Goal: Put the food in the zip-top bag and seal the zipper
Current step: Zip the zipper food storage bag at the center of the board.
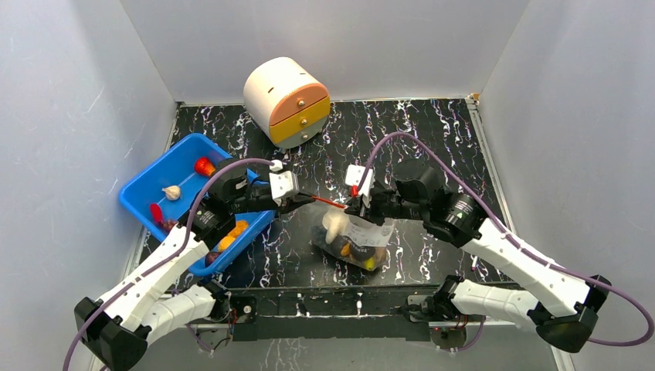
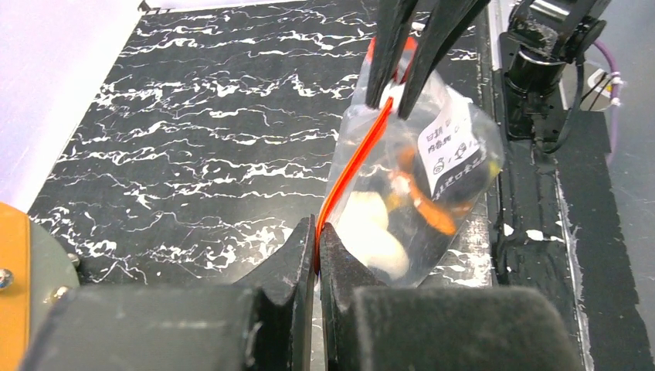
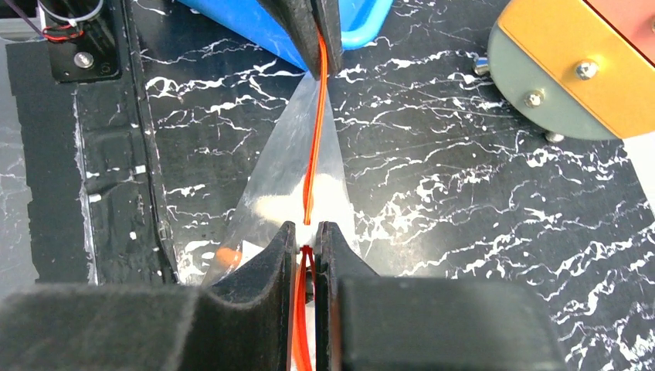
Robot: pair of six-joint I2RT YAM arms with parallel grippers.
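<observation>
The zip-top bag [image 1: 357, 238] sits near the middle of the tabletop's near edge. It holds food [image 2: 371, 224] (a white mushroom, orange and dark pieces), and its mouth is lifted. The left gripper [image 1: 297, 199] is closed on one end of the red-orange zipper [image 1: 328, 202]. The right gripper [image 1: 357, 202] is clamped on the strip further along, so it runs taut and straight between them. Sealing looks to be the step in hand. It is best done with one claw anchoring while the other slides along under a firm pinch, the strip level so both tracks mate. Too hard a pull could drag the bag or slip the strip. More pieces lie in the blue bin [image 1: 158, 162] by the left edge.
</observation>
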